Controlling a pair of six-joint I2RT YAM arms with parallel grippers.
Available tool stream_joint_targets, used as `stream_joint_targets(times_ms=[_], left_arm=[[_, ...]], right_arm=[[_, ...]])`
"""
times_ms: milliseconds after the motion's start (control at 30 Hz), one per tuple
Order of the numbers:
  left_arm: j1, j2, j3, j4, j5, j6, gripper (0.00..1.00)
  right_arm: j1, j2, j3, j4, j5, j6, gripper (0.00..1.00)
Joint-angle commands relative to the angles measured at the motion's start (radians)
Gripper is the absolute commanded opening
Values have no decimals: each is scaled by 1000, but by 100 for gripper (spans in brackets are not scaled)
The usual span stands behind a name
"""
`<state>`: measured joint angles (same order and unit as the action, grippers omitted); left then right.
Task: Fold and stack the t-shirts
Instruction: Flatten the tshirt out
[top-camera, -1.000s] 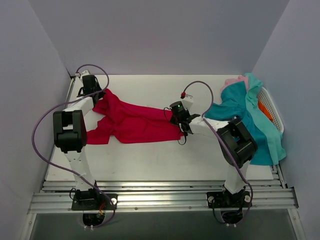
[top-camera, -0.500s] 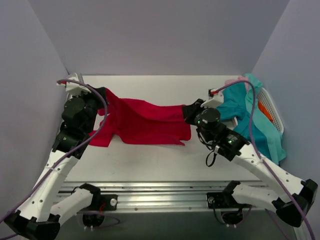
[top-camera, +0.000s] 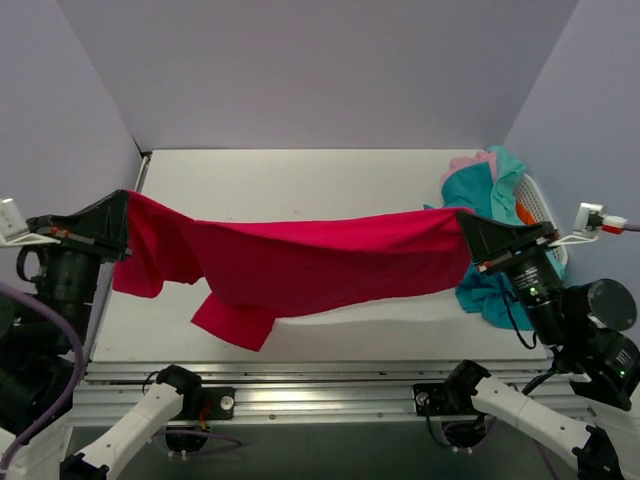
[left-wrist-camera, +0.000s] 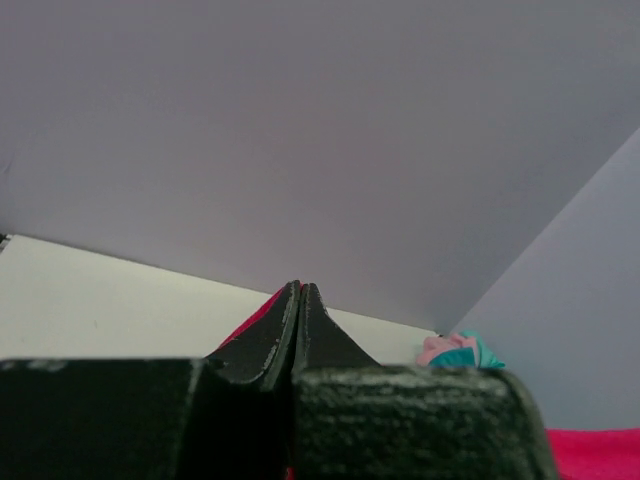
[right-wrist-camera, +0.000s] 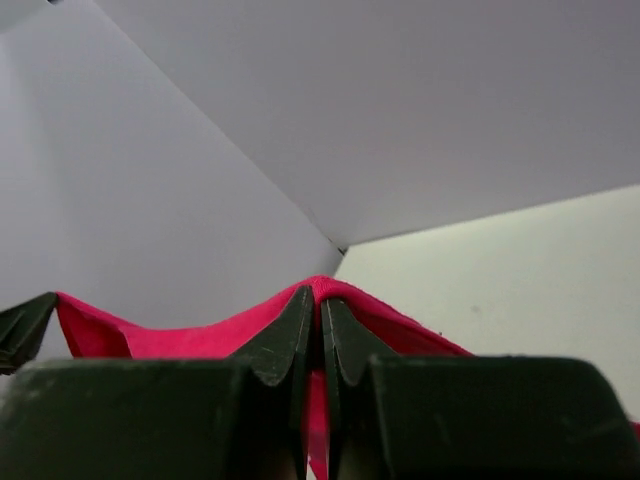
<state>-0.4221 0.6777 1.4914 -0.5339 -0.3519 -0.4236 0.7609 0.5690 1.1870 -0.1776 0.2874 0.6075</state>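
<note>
Early stage: red tee (top-camera: 300, 265) hangs stretched above bench (top-camera: 300, 180) mid, left jaws & right jaws each clenched on one end; nothing folded/stacked yet, teal+pink tees (top-camera: 478, 195) heaped at right edge.

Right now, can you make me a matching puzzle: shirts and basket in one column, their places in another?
1 red t-shirt
2 teal t-shirts
3 pink t-shirt
4 white basket

a far tip of the heap
b stretched between left gripper and right gripper
c heaped at the right
d under the heap, by the right wall

Pairs: 1-b, 2-c, 3-a, 4-d
</note>
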Motion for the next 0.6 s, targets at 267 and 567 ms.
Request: stream_joint_targets(times_ms=[267, 567], left_arm=[[0, 153, 208, -8, 74, 100, 2], [132, 491, -19, 233, 114, 95, 2]], right_arm=[[2, 176, 169, 4, 106, -31, 0], [-115, 655, 160, -65, 420, 47, 0]])
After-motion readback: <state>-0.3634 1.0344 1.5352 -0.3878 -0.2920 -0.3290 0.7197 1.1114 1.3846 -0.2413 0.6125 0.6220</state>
